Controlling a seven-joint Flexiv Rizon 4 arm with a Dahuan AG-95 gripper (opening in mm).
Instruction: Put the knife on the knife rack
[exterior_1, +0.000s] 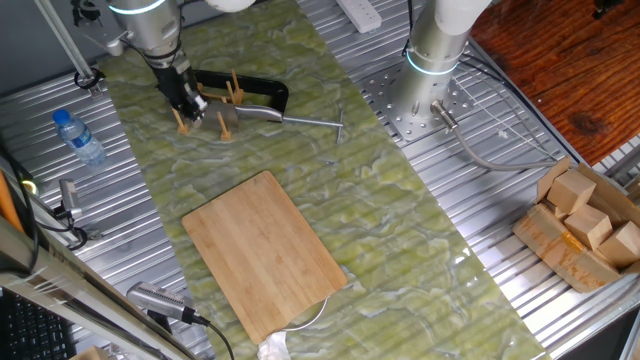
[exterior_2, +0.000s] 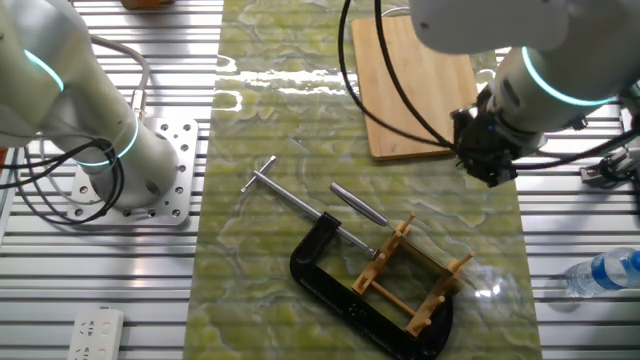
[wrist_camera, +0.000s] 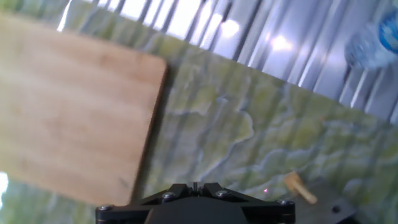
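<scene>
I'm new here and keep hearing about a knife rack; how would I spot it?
On the green marbled mat, find the black C-shaped clamp. The small light-brown wooden rack sits within its curve. Unlike the flat bamboo board farther along the mat, it is an open frame of upright pegs.

A ribbed aluminium bench (exterior_1: 470, 200) fills both fixed views, with a green marbled mat (exterior_1: 400, 200) running across it from 11 to 5 o'clock in one fixed view. Glare from overhead light streaks the mat towards 5 o'clock. At 2 o'clock lies dark red wooden floor (exterior_1: 560, 60). A cardboard box of wooden blocks (exterior_1: 585, 225) sits at 4 o'clock, a water bottle (exterior_1: 78, 137) at 9 o'clock.
</scene>
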